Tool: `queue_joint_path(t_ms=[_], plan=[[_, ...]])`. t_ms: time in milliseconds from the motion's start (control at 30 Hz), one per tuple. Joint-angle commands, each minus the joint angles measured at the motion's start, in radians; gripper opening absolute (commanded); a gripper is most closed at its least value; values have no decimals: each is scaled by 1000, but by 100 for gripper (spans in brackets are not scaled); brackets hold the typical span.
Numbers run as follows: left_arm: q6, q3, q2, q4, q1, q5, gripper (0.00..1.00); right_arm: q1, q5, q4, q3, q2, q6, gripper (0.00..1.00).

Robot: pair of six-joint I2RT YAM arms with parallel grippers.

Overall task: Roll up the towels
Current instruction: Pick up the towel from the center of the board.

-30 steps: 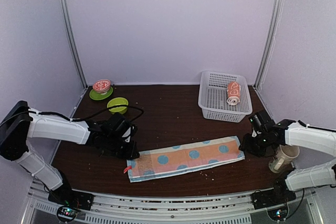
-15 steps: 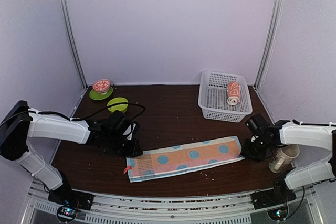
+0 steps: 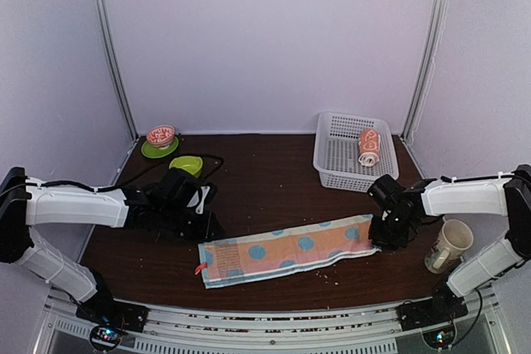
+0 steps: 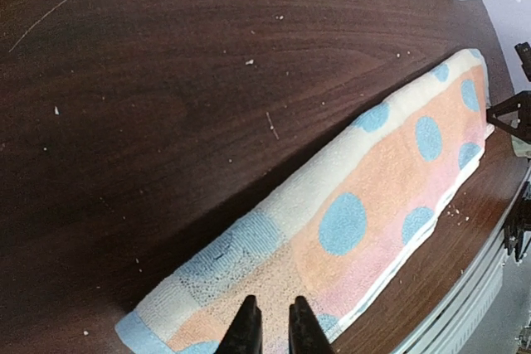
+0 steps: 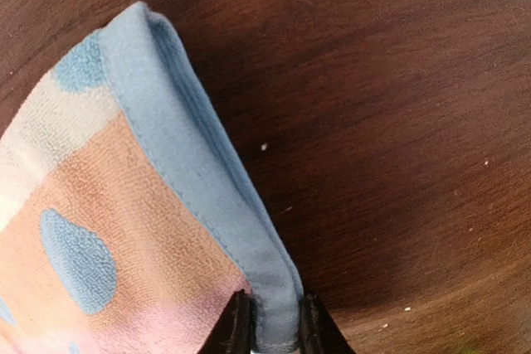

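The light-blue polka-dot towel (image 3: pixel 290 250) lies as a long folded strip across the front of the table, orange and pink face up. My right gripper (image 3: pixel 383 235) is at its right end. In the right wrist view that gripper (image 5: pixel 274 331) is shut on the towel's blue hem (image 5: pixel 207 205), which is lifted into a ridge. My left gripper (image 3: pixel 207 231) stands over the strip's left end. In the left wrist view its fingers (image 4: pixel 249 331) are almost together above the flat towel (image 4: pixel 373 205), with no cloth pinched between them. The orange towel (image 3: pixel 369 147) lies rolled in the white basket (image 3: pixel 332 167).
A beige cup (image 3: pixel 448 246) stands just right of the right arm. A red-and-white bowl on a green saucer (image 3: pixel 160 138) and a green bowl (image 3: pixel 186 165) sit at the back left. The left arm's cable loops near the green bowl. Crumbs dot the table.
My right gripper has moved left onto the towel's right end and closed on its hem, pushing that end slightly left. The left gripper has shifted only a little.
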Motion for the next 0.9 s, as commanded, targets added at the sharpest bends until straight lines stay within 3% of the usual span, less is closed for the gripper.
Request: queue_joint_path(t_ms=[0,67,333,567,867], plan=[[29,-18,-34,18,4,-5,13,45,-137,11,-93,120,49,11],[37,-14,-37,5,6,-13,13,51,-134,22,-95,111,65,1],[55,-4,-60,-32,10,-38,13,56,31,-28,0,-138,83,0],[35,-3,-40,-36,17,-28,11,80,148,-101,151,-269,-118,0],[-11,-23,-59,-56,16,-42,9,190,98,-26,211,-307,-322,0]])
